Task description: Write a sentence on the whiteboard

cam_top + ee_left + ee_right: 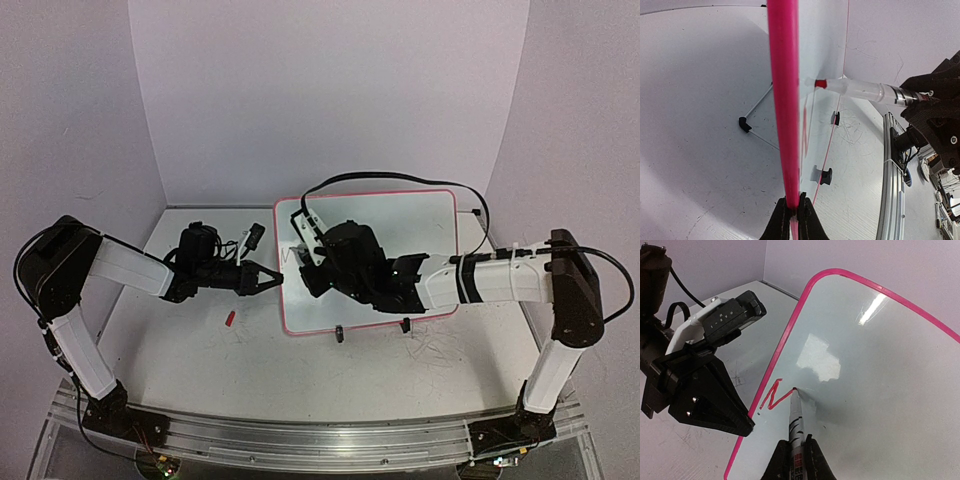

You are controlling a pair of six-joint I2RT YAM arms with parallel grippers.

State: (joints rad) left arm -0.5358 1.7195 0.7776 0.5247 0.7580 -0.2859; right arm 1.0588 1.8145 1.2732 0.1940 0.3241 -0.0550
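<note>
White scuffed counter [200, 350] carries, at its middle, one glossy white red-rimmed whiteboard [425, 235], its left rim pinched by the left end effector [272, 279], while the right end effector [794, 452] pinches one red marker [796, 415], which I judge needs light, even pressure extending the sentence's [782, 398] single red letter.

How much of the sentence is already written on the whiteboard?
Done: the left gripper clamps the rim of the whiteboard to steady it, and one red zigzag letter stands near that edge. In hand: the right gripper holds the marker, tip on the board. Left: almost all the writing.
</note>
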